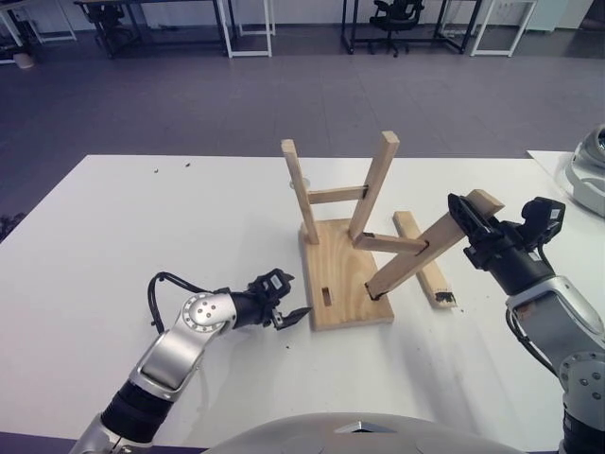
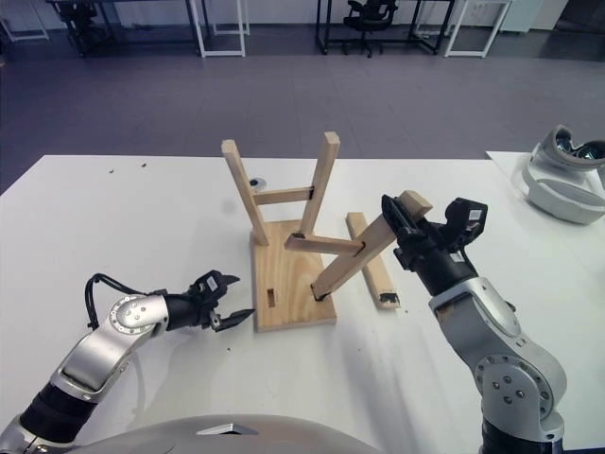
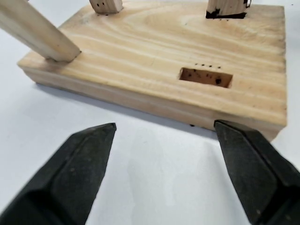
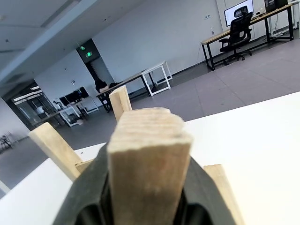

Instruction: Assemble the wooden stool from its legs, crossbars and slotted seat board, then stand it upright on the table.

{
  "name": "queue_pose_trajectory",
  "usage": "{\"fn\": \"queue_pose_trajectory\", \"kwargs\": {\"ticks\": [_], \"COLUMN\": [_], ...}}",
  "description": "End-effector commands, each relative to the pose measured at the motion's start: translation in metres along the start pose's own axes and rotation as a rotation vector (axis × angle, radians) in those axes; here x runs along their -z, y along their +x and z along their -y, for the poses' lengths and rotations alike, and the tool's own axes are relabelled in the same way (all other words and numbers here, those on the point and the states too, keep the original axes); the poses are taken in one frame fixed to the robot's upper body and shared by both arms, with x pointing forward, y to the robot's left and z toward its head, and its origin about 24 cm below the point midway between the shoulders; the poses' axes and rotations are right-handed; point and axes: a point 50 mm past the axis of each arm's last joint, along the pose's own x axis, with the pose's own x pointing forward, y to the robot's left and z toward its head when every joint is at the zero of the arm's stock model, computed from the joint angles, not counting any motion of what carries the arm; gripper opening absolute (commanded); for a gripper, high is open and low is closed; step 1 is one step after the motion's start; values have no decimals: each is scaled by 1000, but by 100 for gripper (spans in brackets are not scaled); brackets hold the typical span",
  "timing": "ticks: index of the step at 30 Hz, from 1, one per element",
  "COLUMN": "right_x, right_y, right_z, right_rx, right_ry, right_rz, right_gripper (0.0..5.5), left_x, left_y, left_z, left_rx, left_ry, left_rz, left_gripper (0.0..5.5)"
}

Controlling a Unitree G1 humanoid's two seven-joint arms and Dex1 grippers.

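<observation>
**Left claw spread beside the board; right claw pinching the leaning leg**

The left claw (image 1: pixel 293 319) lay low on the desk (image 1: pixel 142 208), its fingers spread and holding nothing, just beside the near left corner of the seat board (image 1: pixel 345 274). The board lay flat, and its empty slot (image 1: pixel 326 295) was the feature closest to that claw. At the board's far edge two legs (image 1: pixel 300 189) stood joined by a crossbar (image 1: pixel 336 196). To the right, the tilted leg (image 1: pixel 411 260) ran its long axis from the board's near right corner up and rightward to the right claw (image 1: pixel 470 227), which was clamped on its top end. Whether its foot was fully seated could not be told. A loose leg (image 1: pixel 437 284) lay on the desk just right of the board, nearer the right arm.
</observation>
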Motion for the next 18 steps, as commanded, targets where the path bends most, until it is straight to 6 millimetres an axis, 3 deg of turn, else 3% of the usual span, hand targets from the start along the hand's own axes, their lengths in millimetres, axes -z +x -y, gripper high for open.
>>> {"fn": "queue_pose_trajectory", "kwargs": {"ticks": [1, 6, 10, 16, 18], "right_x": [7, 25, 51, 70, 64], "right_y": [-4, 1, -10, -19, -15], "right_z": [12, 4, 14, 30, 28], "right_rx": [111, 112, 108, 151, 123], "right_ry": [-67, -234, -395, -390, -389], "right_rz": [-88, -153, -290, -337, -283], "right_gripper": [107, 107, 108, 112, 112], "left_x": [-7, -17, -18, -20, -20], "left_y": [3, -2, -11, -16, -17], "left_z": [2, -3, -9, -9, -10], "left_rx": [-1, -44, -89, -103, -107], "left_ry": [-5, -31, -41, -42, -43], "left_rz": [29, 90, 90, 88, 83], "left_gripper": [387, 387, 387, 387, 387]}}
